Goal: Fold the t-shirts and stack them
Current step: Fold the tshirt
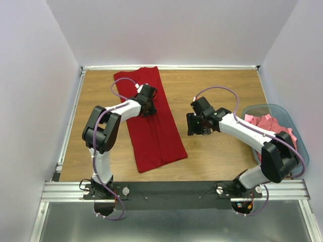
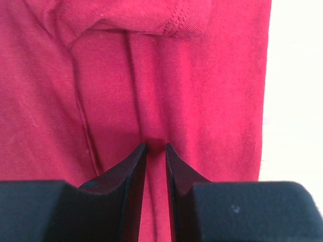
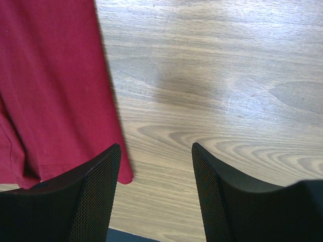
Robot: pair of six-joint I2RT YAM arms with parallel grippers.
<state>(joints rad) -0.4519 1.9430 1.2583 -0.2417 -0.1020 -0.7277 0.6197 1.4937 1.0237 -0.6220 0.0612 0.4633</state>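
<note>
Grey-blue basket (image 1: 301,138), right edge of frame, holds crumpled pink shirts (image 1: 265,123).
Dark red shirt (image 1: 154,126) lies flat centre-left; left gripper (image 2: 155,147) slightly open over its fabric, right gripper (image 3: 156,151) jaws apart above the wooden table (image 1: 217,151).

Light-brown wood-grain counter (image 1: 222,91) ahead of my arm bases. Two things lie on it. A dark red cotton t-shirt (image 1: 156,136), folded into a long strip, lies flat and runs diagonally from the far edge toward near left-of-centre. A grey-blue translucent plastic basket (image 1: 301,132) sits at the right edge, well apart from the shirt.
</note>
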